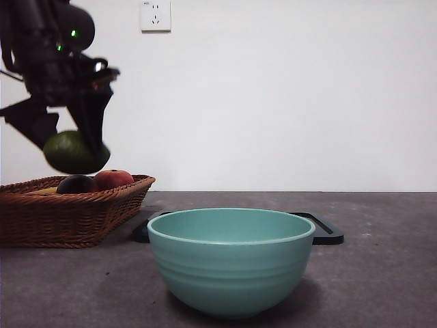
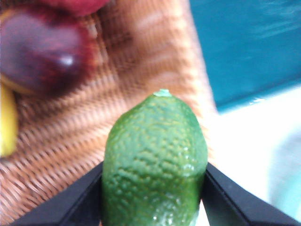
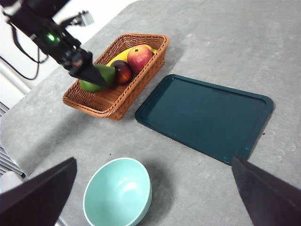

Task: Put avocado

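The dark green avocado point(image 1: 74, 152) hangs in the air above the wicker basket point(image 1: 68, 208), clamped between the two black jaws of my left gripper point(image 1: 75, 140). From the left wrist camera the avocado point(image 2: 155, 160) fills the space between the jaws, with the basket weave point(image 2: 141, 61) below it. The right wrist camera shows the same avocado point(image 3: 101, 76) held over the basket point(image 3: 113, 101) by the left arm. My right gripper point(image 3: 155, 195) is high above the table, jaws wide open, holding nothing.
A dark purple fruit point(image 1: 76, 183), a red-orange fruit point(image 1: 113, 179) and a yellow banana point(image 3: 120, 55) lie in the basket. A mint-green bowl point(image 1: 231, 260) stands near the front. A dark teal tray point(image 3: 204, 115) lies flat beside the basket.
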Robot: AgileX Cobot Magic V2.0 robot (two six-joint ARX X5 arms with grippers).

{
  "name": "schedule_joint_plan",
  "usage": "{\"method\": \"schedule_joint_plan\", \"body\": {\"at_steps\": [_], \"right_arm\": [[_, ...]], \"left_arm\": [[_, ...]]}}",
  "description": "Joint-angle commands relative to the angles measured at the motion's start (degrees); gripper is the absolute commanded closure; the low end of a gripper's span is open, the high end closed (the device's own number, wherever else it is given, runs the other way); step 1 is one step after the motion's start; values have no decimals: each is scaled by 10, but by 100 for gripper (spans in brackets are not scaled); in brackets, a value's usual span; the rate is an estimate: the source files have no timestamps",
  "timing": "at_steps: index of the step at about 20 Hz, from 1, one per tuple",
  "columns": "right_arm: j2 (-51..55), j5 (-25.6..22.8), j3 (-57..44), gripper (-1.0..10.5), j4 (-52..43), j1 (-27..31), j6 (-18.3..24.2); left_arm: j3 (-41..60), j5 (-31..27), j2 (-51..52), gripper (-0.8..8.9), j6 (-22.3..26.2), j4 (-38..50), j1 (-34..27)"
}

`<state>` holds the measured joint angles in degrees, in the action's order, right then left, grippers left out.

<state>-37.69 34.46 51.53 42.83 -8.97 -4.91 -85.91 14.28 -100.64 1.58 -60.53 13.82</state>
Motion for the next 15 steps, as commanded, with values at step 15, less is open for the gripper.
{"method": "schedule_joint_plan", "body": {"at_steps": [15], "right_arm": [[-3,1,9,375,-3,-2,-4]], "left_arm": [[29,20,86,606,-24,18,378]]}}
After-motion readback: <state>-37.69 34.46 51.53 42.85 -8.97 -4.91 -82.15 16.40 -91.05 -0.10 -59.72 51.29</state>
